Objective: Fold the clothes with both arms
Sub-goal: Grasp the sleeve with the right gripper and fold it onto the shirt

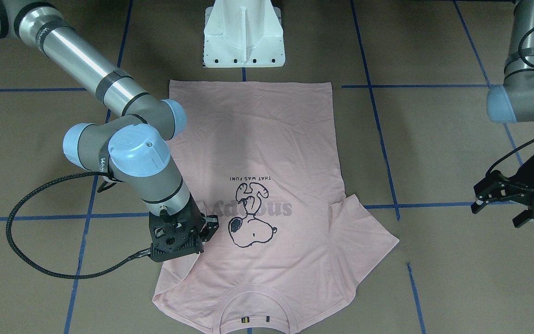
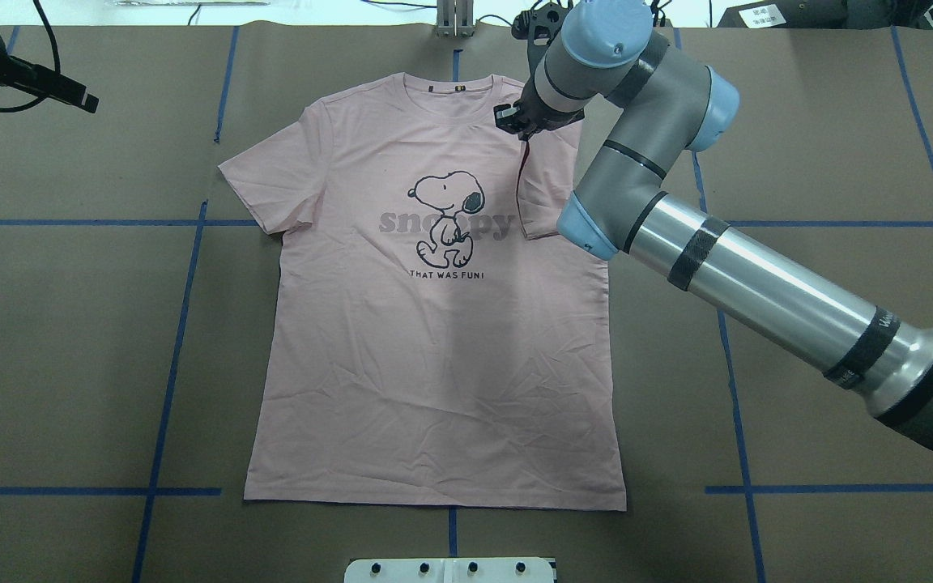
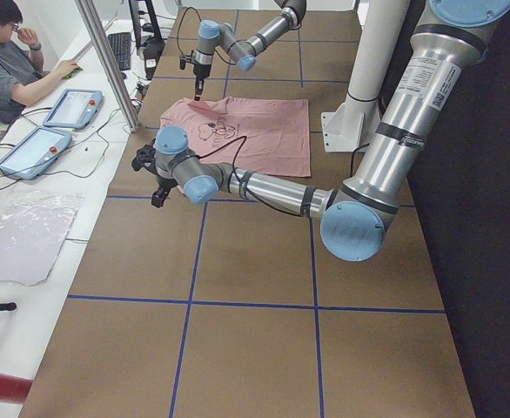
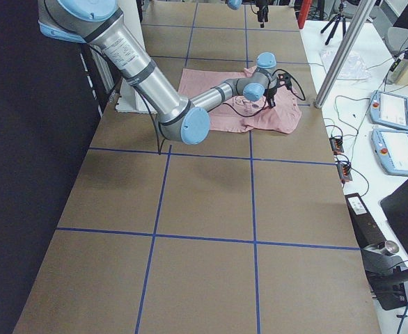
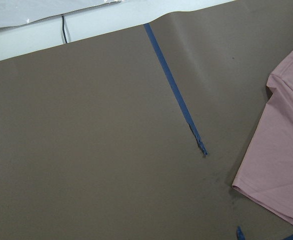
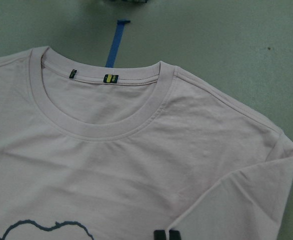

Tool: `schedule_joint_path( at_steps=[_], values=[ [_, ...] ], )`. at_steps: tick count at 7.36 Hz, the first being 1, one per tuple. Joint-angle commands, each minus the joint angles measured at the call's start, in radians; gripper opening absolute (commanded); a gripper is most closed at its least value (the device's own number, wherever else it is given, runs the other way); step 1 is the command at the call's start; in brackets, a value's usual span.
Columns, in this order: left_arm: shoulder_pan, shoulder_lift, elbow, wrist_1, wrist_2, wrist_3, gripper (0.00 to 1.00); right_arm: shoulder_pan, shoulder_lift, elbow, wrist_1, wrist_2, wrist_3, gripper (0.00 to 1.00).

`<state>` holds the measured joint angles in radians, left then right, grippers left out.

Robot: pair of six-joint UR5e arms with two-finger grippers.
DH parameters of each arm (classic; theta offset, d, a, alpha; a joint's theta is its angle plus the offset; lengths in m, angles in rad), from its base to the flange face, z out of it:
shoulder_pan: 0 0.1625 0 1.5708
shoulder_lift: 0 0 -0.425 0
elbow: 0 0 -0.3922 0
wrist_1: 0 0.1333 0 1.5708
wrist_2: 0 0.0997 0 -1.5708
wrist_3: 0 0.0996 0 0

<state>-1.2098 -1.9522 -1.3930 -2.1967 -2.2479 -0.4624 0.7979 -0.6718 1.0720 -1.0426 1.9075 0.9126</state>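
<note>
The pale pink Snoopy T-shirt [image 2: 434, 364] lies flat and face up, collar toward the far edge in the overhead view. Its left-side sleeve [image 2: 260, 182] is spread out flat. The other sleeve [image 2: 547, 186] is folded in over the chest, with its edge raised. My right gripper [image 2: 515, 121] hovers over that sleeve near the shoulder. In the right wrist view two dark tips [image 6: 165, 235] sit close together at the folded sleeve's corner, shut on it. My left gripper [image 1: 499, 211] is open and empty above bare table, well off the shirt's spread sleeve [image 1: 364, 232].
The white base pedestal [image 1: 244, 37] stands just beyond the shirt's hem. Blue tape lines [image 2: 183, 324] cross the brown table. An operator [image 3: 11, 61] sits with tablets at a side bench beyond the table's far edge.
</note>
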Motion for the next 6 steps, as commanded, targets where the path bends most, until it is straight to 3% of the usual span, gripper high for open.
schedule_joint_path(
  at_steps=[1,2,3,5,6],
  values=[
    [0.001,-0.004,0.0,0.0,0.001,-0.001,0.99,-0.002,0.008,-0.009,0.001,-0.011,-0.006,0.91],
    [0.003,-0.013,0.003,0.0,0.002,-0.004,0.99,-0.005,0.015,-0.009,0.001,-0.012,-0.004,1.0],
    [0.024,-0.036,0.008,0.0,0.004,-0.08,0.99,-0.005,0.015,-0.004,-0.001,-0.005,0.006,1.0],
    [0.166,-0.071,-0.007,0.0,0.168,-0.323,0.99,0.003,-0.011,0.04,-0.057,0.083,0.048,1.0],
    [0.241,-0.074,-0.008,-0.015,0.261,-0.455,0.99,0.015,-0.028,0.099,-0.171,0.091,0.045,1.0]
  ],
)
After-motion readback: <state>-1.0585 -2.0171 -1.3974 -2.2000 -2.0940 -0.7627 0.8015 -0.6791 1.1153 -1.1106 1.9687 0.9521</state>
